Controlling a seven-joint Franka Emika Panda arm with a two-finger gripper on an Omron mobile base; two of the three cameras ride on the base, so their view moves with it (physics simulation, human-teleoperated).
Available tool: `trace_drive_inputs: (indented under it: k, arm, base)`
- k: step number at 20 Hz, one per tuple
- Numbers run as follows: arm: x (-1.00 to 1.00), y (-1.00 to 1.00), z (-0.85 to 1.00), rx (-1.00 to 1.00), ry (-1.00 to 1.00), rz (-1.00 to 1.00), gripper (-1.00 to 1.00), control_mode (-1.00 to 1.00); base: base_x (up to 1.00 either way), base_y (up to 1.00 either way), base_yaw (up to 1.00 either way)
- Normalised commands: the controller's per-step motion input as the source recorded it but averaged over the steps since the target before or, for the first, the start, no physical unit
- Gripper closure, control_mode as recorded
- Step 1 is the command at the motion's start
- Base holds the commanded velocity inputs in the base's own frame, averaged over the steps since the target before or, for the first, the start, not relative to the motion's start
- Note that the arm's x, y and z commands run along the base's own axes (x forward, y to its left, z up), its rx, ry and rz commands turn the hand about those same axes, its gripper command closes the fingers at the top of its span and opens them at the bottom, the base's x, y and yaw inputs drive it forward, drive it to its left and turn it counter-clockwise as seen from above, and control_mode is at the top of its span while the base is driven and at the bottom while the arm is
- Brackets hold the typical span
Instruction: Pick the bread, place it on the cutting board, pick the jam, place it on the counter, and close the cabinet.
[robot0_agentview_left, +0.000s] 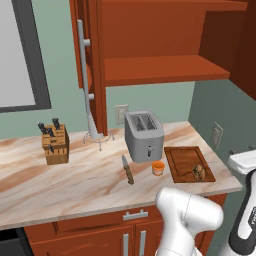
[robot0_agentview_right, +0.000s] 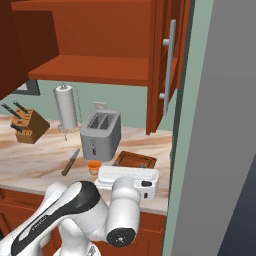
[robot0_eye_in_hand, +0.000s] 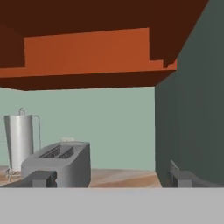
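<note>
On the bench (robot0_agentview_left: 75, 180), at its right end, the cutting board (robot0_agentview_left: 187, 161) lies flat with the bread (robot0_agentview_left: 199, 172) resting on its near right corner. The jam (robot0_agentview_left: 158, 168) stands upright on the bench just left of the board, near the front of the toaster (robot0_agentview_left: 144, 135), with a knife (robot0_agentview_left: 128, 170) further left. Above, the cabinet (robot0_agentview_left: 160, 45) stands open, its doors (robot0_agentview_left: 86, 50) swung out to the left and right. The hand (robot0_eye_in_hand: 112, 178) is open, its fingers (robot0_eye_in_hand: 41, 178) spread wide and holding nothing.
</note>
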Motion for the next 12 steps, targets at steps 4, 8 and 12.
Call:
trace_drive_inputs:
  k: [4,8,12]
  arm:
    - [-0.19,0.0,0.34,0.0,-0.06,0.0,-1.0,-1.0]
    - [-0.25,0.0,0.29,0.0,-0.05,0.0,-1.0,-1.0]
    - [-0.24,0.0,0.27,0.0,-0.04,0.0,-1.0,-1.0]
  base:
    - [0.0,0.0,0.0]
    - [0.0,0.0,0.0]
    - [0.0,0.0,0.0]
